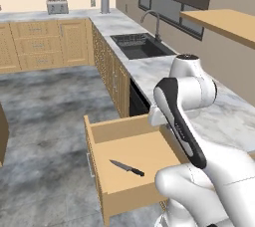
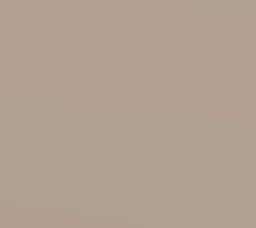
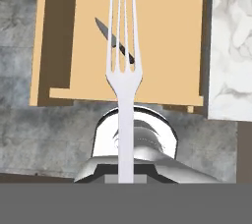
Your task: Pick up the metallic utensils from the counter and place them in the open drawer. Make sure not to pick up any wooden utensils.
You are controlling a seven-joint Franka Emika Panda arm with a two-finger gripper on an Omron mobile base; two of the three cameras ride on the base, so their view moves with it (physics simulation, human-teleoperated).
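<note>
In the hand view a silver fork (image 3: pixel 123 70) stands up from my gripper (image 3: pixel 126 176), which is shut on its handle. The tines hang over the open drawer (image 3: pixel 167 41). A black-handled knife (image 3: pixel 104 30) lies on the drawer's floor behind the tines. From the left base view the same knife (image 1: pixel 127 167) lies slanted in the light-wood drawer (image 1: pixel 144 146), pulled out below the marble counter (image 1: pixel 149 71). My white arm bends over the drawer's right side and hides the hand. The wooden utensils are out of view.
A dark sink (image 1: pixel 139 46) with a curved tap is set in the counter further back. Marble counter (image 3: pixel 229 46) borders the drawer on the right of the hand view. Grey floor (image 1: pixel 45 121) lies left of the drawer.
</note>
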